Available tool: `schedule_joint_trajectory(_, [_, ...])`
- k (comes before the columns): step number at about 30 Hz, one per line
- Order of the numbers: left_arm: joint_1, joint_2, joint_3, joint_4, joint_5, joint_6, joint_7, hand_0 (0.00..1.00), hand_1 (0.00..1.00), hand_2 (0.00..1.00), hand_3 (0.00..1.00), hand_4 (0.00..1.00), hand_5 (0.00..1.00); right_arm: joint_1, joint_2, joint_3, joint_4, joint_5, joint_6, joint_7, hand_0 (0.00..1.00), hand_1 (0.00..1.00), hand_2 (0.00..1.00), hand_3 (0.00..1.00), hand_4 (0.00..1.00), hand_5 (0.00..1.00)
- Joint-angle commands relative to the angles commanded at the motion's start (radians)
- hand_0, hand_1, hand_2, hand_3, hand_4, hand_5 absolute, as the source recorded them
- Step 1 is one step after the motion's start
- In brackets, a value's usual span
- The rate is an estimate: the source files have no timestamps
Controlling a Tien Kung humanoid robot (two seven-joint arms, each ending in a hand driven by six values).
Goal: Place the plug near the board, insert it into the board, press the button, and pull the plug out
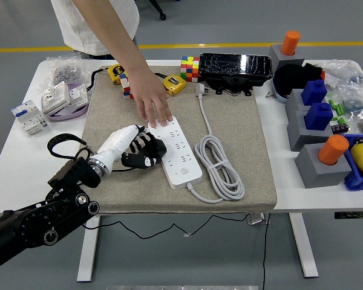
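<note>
The white power board (179, 149) lies at an angle on the beige mat (242, 133), with its round button (184, 171) near the front end. Its own cable is coiled to the right (221, 166) and ends in a white plug (199, 89) at the back. My left hand (143, 151) sits against the board's left edge. The fingers are curled on a small dark plug that they mostly hide. A person's hand (152, 104) presses down on the board's far end.
A yellow tape measure (174, 84), a colour cube (190, 67) and a black box (235, 65) line the mat's back edge. Wall sockets (63, 96) lie at the left. Grey blocks with blue and orange pegs (317, 130) crowd the right.
</note>
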Motion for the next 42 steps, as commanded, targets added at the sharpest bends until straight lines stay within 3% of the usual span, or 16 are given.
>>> schedule_joint_trajectory(1, [0.0,0.0,0.0,0.0,-0.001,-0.003,0.001,0.342,0.356,0.457,0.53,0.613,0.028,0.0,0.0,0.0,0.0,0.0,0.0,0.0,0.536,0.628,0.616,0.549,0.885,0.411])
schedule_joint_trajectory(2, [0.0,-0.001,0.001,0.001,-0.002,-0.008,0.002,0.549,0.636,0.573,0.608,0.866,0.184,0.0,0.0,0.0,0.001,0.0,0.0,0.0,0.537,0.627,0.614,0.549,0.885,0.411])
schedule_joint_trajectory(7, [0.001,-0.003,0.002,0.005,-0.005,-0.002,-0.013,0.549,0.636,0.573,0.608,0.866,0.184,-0.002,0.001,-0.001,0.0,0.001,0.001,0.0,0.537,0.627,0.614,0.549,0.885,0.411])
schedule_joint_trajectory(8, [0.001,-0.003,0.002,0.005,-0.004,0.001,-0.016,0.678,0.756,0.716,0.769,0.998,0.344,-0.002,0.002,-0.001,0.0,0.001,0.001,-0.001,0.537,0.627,0.614,0.549,0.885,0.412])
schedule_joint_trajectory(17, [0.011,0.001,-0.013,-0.011,-0.023,0.022,-0.053,0.691,0.767,0.742,0.79,0.998,0.385,-0.005,0.004,0.003,0.0,-0.001,0.001,-0.001,0.537,0.628,0.614,0.55,0.885,0.412])
schedule_joint_trajectory(24, [0.036,0.021,-0.035,-0.059,-0.044,0.075,-0.106,0.677,0.762,0.732,0.784,0.998,0.423,-0.006,0.008,0.011,0.002,-0.004,0.001,-0.001,0.537,0.628,0.614,0.549,0.885,0.412])
schedule_joint_trajectory(25, [0.049,0.032,-0.038,-0.079,-0.045,0.098,-0.126,0.677,0.762,0.732,0.784,0.998,0.423,-0.006,0.008,0.012,0.004,-0.005,0.001,-0.001,0.537,0.628,0.614,0.549,0.885,0.412])
schedule_joint_trajectory(26, [0.06,0.041,-0.039,-0.095,-0.041,0.117,-0.139,0.633,0.709,0.689,0.729,0.895,0.426,-0.007,0.008,0.012,0.005,-0.006,0.001,0.0,0.537,0.626,0.614,0.549,0.885,0.412])
schedule_joint_trajectory(31, [0.119,0.093,-0.044,-0.162,0.059,0.166,-0.171,0.633,0.709,0.689,0.729,0.895,0.426,-0.009,0.011,0.015,0.005,-0.008,0.001,-0.001,0.537,0.626,0.614,0.549,0.885,0.412])
schedule_joint_trajectory(32, [0.128,0.1,-0.044,-0.17,0.069,0.17,-0.176,0.66,0.734,0.697,0.686,0.876,0.43,-0.01,0.012,0.015,0.004,-0.008,0.001,-0.001,0.537,0.629,0.614,0.55,0.886,0.412])
schedule_joint_trajectory(36, [0.161,0.135,-0.038,-0.217,0.08,0.17,-0.182,0.66,0.734,0.697,0.686,0.876,0.43,-0.015,0.016,0.024,0.005,-0.014,0.001,-0.001,0.537,0.629,0.614,0.55,0.886,0.412])
schedule_joint_trajectory(42, [0.168,0.142,-0.017,-0.229,0.095,0.144,-0.15,0.704,0.755,0.717,0.683,0.851,0.418,-0.014,0.017,0.029,0.007,-0.014,0.001,0.0,0.537,0.626,0.613,0.549,0.885,0.412])
